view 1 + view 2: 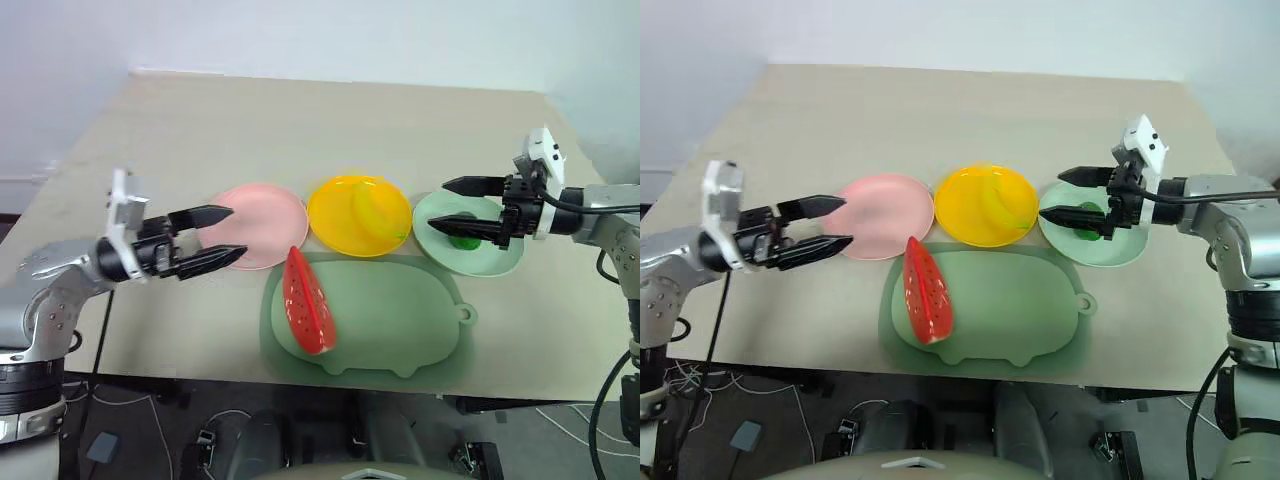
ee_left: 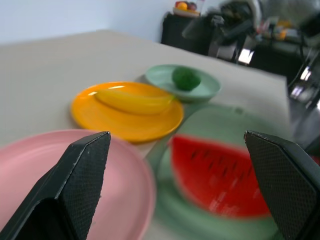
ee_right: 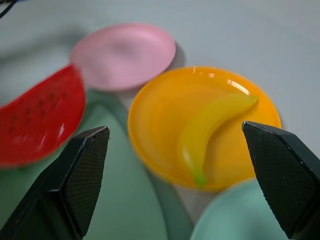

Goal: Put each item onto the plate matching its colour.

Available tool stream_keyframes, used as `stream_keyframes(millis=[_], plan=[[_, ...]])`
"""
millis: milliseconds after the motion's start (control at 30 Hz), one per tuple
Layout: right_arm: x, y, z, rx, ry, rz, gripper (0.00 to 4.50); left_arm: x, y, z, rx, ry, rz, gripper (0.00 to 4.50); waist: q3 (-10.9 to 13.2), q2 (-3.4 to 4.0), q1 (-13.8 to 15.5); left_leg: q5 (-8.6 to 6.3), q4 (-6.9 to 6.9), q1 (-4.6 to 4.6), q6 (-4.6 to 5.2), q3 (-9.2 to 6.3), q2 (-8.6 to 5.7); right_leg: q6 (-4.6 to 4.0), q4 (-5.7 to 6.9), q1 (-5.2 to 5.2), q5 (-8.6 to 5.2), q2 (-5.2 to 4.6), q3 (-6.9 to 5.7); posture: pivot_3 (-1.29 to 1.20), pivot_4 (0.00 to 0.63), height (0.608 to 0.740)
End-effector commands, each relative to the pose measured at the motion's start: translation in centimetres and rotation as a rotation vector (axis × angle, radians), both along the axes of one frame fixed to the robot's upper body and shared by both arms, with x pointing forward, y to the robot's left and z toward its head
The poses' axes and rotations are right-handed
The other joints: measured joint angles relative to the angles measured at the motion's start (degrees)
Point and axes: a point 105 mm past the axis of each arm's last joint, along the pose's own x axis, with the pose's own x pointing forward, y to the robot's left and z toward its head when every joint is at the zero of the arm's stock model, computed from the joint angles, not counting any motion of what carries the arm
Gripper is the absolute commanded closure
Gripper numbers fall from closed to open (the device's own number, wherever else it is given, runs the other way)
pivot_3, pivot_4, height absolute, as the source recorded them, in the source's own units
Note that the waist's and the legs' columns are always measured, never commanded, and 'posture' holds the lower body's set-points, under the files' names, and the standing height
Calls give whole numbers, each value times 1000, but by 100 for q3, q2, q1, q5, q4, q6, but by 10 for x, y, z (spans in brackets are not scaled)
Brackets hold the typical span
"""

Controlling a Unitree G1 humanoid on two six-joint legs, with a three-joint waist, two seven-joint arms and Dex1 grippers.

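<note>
Nearest, red watermelon slice (image 1: 307,303) lying on the pig-shaped mat (image 1: 400,320), off its pink plate (image 1: 262,222). Left gripper (image 1: 216,235) spread wide and empty over that plate's edge. Right gripper (image 1: 461,200) spread wide, empty, above the green fruit (image 1: 464,241) on the mint plate (image 1: 495,258). Banana (image 1: 372,212) on the yellow plate (image 1: 335,215).

A lab-like room — bare table (image 1: 300,120), floor cables (image 1: 130,400), cluttered dark shelves (image 2: 200,30).

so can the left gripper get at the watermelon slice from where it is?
Probably yes. The left gripper is open over the pink plate; the watermelon slice lies beside it on the pig-shaped mat, nothing between.
</note>
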Motion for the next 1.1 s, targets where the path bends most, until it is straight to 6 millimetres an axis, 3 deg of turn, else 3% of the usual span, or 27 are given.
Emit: stream_keyframes(millis=[33,233,433,600,700,767,833,967,1033,1100], plan=[[0,2,13,4,-54,14,17,-4,-36,14,-7,68,-4,0,0,0,16,4,2,2,1,-4,-1,-2,6,1,1,1,0,0,150,739],[-1,14,7,18,-44,40,17,13,-84,5,53,242,163,0,-1,1,60,43,4,10,-37,-20,-13,-10,18,14,11,-3,0,0,150,739],[-2,17,2,23,-33,36,17,30,-96,-5,152,356,363,0,-1,1,51,51,4,1,-32,-30,-26,-8,20,7,13,-23,-2,0,150,739],[-2,19,-1,26,-24,37,17,37,-94,12,169,347,374,0,-1,1,60,62,4,0,-35,-37,-39,-5,23,10,14,-29,-5,0,150,739],[-2,20,-1,29,-23,36,17,34,-97,32,96,296,270,0,-1,2,50,64,4,0,-38,-35,-44,-5,22,8,14,-26,-6,0,150,739],[-1,20,-1,31,-23,36,17,24,-101,46,52,266,97,0,-1,2,53,66,4,-1,-41,-28,-45,-5,22,8,14,-23,-10,0,150,739],[0,20,-1,33,-24,35,17,28,-95,57,52,143,62,0,0,3,44,69,3,-2,-47,-18,-46,-6,19,8,14,-20,-15,0,150,739],[2,20,-1,43,-25,29,17,36,-82,68,25,-62,-94,0,-2,7,54,73,0,0,-53,-15,-46,-6,17,10,13,-14,-17,0,150,739],[2,20,0,51,-27,24,17,50,-74,66,85,-171,-64,0,-2,7,70,73,1,-3,-53,-16,-46,-6,14,12,13,-14,-17,0,150,739],[2,19,-1,52,-27,19,17,51,-72,61,161,-248,-128,0,-2,7,63,73,1,-7,-52,-16,-46,-5,5,12,13,-14,-17,0,150,739]])
